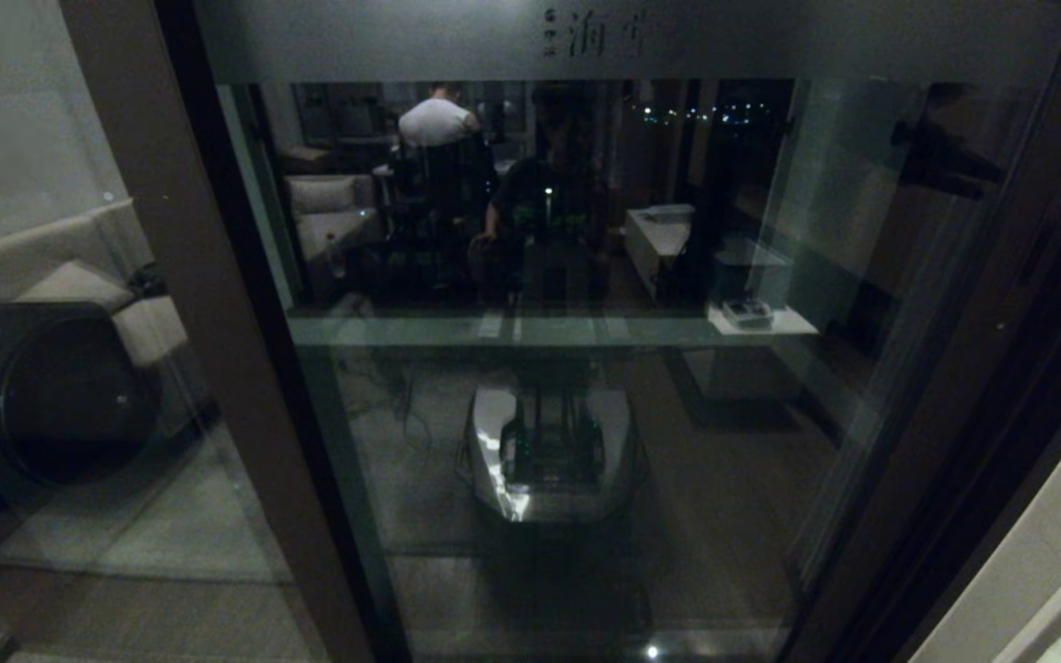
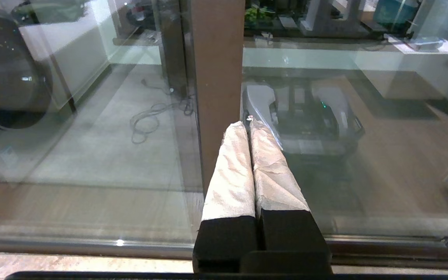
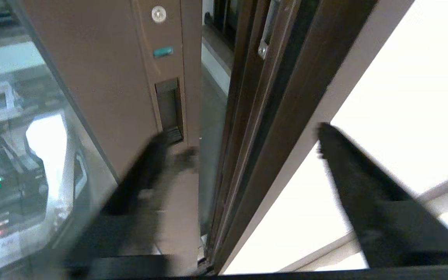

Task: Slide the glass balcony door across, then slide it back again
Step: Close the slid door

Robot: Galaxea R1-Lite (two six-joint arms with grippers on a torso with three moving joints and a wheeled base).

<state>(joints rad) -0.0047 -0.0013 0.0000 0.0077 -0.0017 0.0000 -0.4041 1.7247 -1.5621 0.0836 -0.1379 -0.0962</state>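
Right wrist view: tall brown-framed glass balcony door (image 3: 103,77) nearly against dark jamb (image 3: 270,116), narrow gap between. Right gripper (image 3: 247,151) spread wide beside recessed black handle (image 3: 168,109). Left gripper (image 2: 249,128) pressed together, idle. Likely heavy, rigid, slick glass; best hooked at handle.

Head camera faces the glass balcony door (image 1: 567,368) closely; both wrist cameras share it.
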